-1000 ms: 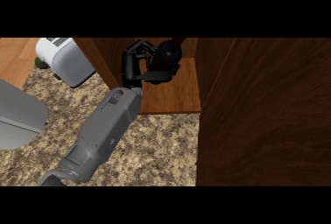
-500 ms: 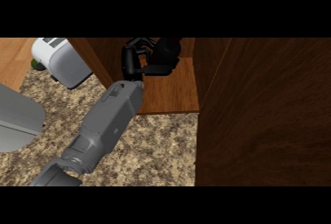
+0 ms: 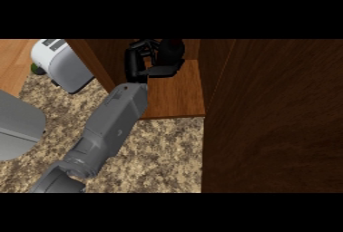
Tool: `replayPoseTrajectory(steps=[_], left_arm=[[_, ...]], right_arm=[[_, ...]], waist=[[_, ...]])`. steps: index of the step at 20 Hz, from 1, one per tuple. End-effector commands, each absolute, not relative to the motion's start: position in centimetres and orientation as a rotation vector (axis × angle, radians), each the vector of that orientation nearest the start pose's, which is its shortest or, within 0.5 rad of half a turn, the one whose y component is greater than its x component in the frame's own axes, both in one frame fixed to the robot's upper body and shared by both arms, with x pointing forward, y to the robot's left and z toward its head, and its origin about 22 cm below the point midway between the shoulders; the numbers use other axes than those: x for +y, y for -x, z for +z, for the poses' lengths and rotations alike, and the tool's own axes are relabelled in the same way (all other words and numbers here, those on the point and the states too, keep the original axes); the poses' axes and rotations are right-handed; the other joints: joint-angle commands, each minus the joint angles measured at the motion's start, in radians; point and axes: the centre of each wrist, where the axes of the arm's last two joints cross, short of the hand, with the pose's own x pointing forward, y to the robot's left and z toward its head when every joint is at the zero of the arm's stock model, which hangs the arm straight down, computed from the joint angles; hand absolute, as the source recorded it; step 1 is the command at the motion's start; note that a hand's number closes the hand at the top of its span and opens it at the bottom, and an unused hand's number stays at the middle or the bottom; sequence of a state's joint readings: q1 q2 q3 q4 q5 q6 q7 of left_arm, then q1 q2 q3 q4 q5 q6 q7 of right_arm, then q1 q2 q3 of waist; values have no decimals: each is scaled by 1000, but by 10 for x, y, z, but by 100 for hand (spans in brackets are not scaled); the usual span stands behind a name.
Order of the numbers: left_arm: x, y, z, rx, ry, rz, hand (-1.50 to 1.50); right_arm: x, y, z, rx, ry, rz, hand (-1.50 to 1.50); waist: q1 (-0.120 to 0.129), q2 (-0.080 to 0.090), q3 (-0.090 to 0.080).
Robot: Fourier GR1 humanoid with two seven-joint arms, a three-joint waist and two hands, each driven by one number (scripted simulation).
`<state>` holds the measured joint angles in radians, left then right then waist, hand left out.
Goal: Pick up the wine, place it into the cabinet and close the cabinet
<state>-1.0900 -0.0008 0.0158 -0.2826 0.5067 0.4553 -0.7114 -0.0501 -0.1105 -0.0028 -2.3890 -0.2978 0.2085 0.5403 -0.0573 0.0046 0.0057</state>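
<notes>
My left hand [image 3: 149,63] reaches into the open wooden cabinet [image 3: 178,97] from the lower left, its grey forearm lying over the shelf's front edge. Its fingers are curled round a dark wine bottle [image 3: 173,50], which they still hold inside the cabinet. The hand and the shadow hide much of the bottle, so its base cannot be made out. The cabinet's door [image 3: 281,118] is swung open and fills the right side of the head view. My right hand does not show.
A white toaster [image 3: 61,63] stands on the speckled counter [image 3: 167,149] left of the cabinet, with a small green thing [image 3: 34,68] beside it. A large pale grey object [image 3: 17,127] sits at the left edge.
My left hand has carried the bottle further up and deeper into the cabinet, and the forearm has stretched out after it.
</notes>
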Motion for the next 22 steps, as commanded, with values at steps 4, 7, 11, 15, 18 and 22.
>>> replayPoseTrajectory(steps=[4,7,11,15,18,22], left_arm=[[111,-423,16,-1819,-164,306,150],[114,-420,8,-1824,-194,263,150],[116,-419,4,-1802,-253,233,-150],[104,-430,28,-1796,-272,230,-150],[121,-426,14,-1793,-317,195,-150],[140,-425,7,-1777,-366,163,-150]], right_arm=[[-231,-162,193,-1909,-350,314,-150],[-228,-163,197,-1914,-332,344,-150],[-226,-153,201,-1917,-341,345,-150],[-231,-163,205,-1928,-337,321,-150],[-234,-162,203,-1925,-357,335,-150],[-227,-160,200,-1910,-351,334,-150]], waist=[[0,11,-6],[10,12,-7],[-7,16,-7],[-4,17,-7],[-10,19,-6],[-13,21,-7]])
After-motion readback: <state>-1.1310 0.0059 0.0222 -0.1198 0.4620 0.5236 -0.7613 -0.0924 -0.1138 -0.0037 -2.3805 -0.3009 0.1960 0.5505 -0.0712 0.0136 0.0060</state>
